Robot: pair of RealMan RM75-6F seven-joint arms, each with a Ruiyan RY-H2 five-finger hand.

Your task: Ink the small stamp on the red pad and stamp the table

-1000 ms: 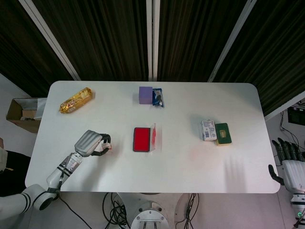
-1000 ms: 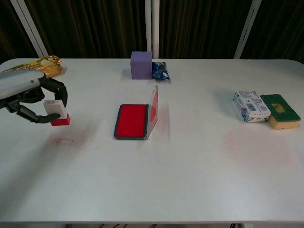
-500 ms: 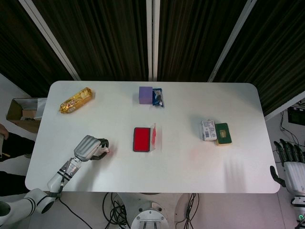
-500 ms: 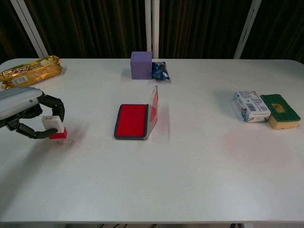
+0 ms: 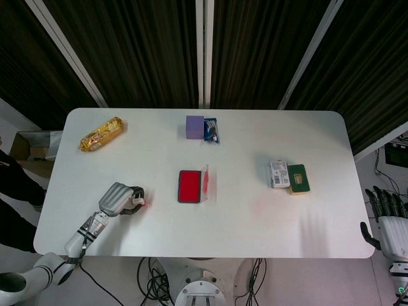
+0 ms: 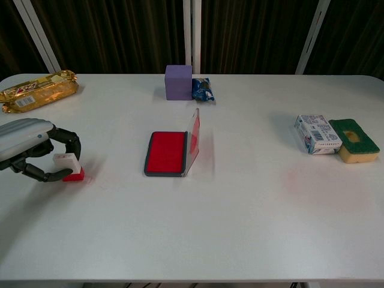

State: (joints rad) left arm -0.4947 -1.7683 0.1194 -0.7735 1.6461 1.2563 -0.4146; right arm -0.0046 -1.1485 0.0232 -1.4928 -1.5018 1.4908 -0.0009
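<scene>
My left hand grips the small stamp, a white block with a red base, at the table's front left. The stamp's red base rests flat on the white table. The red ink pad lies open in the middle of the table, its clear lid standing up on its right side, well to the right of the stamp. My right hand hangs off the table's right edge, fingers spread, holding nothing.
A purple block and a blue snack packet sit at the back centre. A gold wrapped bar lies back left. A white carton and a green-topped sponge lie at the right. A cardboard box stands off the left edge.
My left hand lowered the stamp from above the table down onto the surface, covering the faint red mark that showed below it. The right hand stayed put.
</scene>
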